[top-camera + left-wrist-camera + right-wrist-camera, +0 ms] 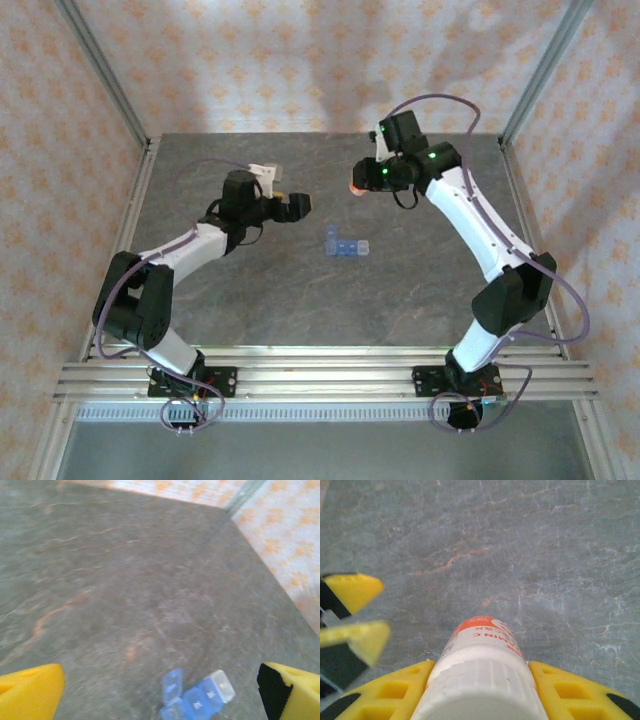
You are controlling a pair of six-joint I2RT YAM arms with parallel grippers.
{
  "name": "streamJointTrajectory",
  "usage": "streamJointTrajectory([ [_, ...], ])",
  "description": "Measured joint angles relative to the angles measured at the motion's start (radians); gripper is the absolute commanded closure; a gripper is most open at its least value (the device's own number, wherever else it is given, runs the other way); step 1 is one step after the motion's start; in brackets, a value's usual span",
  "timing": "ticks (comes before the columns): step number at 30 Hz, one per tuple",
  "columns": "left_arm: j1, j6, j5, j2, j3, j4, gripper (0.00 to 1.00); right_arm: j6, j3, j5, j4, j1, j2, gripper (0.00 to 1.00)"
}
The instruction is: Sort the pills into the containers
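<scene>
1. Grey stone-look table point(250, 290), matt with pale veins, boxed in by peach patterned walls and aluminium rails.
2. Near mid-table lies the pill box point(343, 245). It is translucent light-blue plastic in small joined square cells with lettered lids, one end cell paler. One lid looks raised, though blur leaves that unsure.
3. At 1 o'clock from the box, the right gripper point(366, 182) is clamped on the bottle point(480, 670). The bottle is round with an orange label, and its ribbed white cap point(480, 690) is on and turned toward the wrist.
4. At 10 o'clock from the box, the left gripper point(292, 205) stands wide open and empty, its yellow fingers point(30, 690) blunt and wedge-shaped.
5. Step, as I judge it: the bottle is picked up but not opened, and no loose pills are visible.
6. The next move calls for the free jaws to take the cap or the body and twist while the other holds firm. The smooth plastic could slip.
</scene>
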State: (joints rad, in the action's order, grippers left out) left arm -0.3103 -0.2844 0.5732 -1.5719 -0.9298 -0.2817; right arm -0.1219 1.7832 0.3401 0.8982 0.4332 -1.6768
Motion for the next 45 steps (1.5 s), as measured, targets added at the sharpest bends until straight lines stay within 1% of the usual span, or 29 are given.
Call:
streamJointTrajectory([
  [6,-0.103,0.085,-0.008,0.008,0.079,-0.214,0.0,0.0,0.099,0.078,0.038,-0.035,-0.074,0.6],
  [11,-0.184,0.201,-0.06,0.005,0.136,-0.338,0.0,0.012,0.17,0.13,0.098,-0.036,-0.174,0.6],
  [16,-0.208,0.288,-0.095,-0.05,0.187,-0.473,0.0,0.03,0.187,0.172,0.153,-0.036,-0.219,0.6],
  [19,-0.208,0.314,-0.111,-0.108,0.204,-0.56,0.0,0.042,0.187,0.205,0.179,-0.036,-0.223,0.6],
  [24,-0.234,0.339,-0.122,-0.18,0.22,-0.677,0.01,0.048,0.182,0.261,0.198,-0.036,-0.222,0.6],
  [31,-0.275,0.358,-0.137,-0.193,0.22,-0.745,0.01,0.037,0.054,0.321,0.168,-0.032,-0.176,0.6],
  [36,-0.279,0.358,-0.137,-0.193,0.22,-0.761,0.02,0.036,0.015,0.328,0.155,-0.008,-0.166,0.6],
  [40,-0.279,0.359,-0.136,-0.193,0.215,-0.759,0.1,0.032,-0.005,0.335,0.139,0.023,-0.158,0.61],
  [45,-0.279,0.363,-0.135,-0.188,0.196,-0.739,0.2,0.029,-0.018,0.335,0.127,0.038,-0.151,0.61],
])
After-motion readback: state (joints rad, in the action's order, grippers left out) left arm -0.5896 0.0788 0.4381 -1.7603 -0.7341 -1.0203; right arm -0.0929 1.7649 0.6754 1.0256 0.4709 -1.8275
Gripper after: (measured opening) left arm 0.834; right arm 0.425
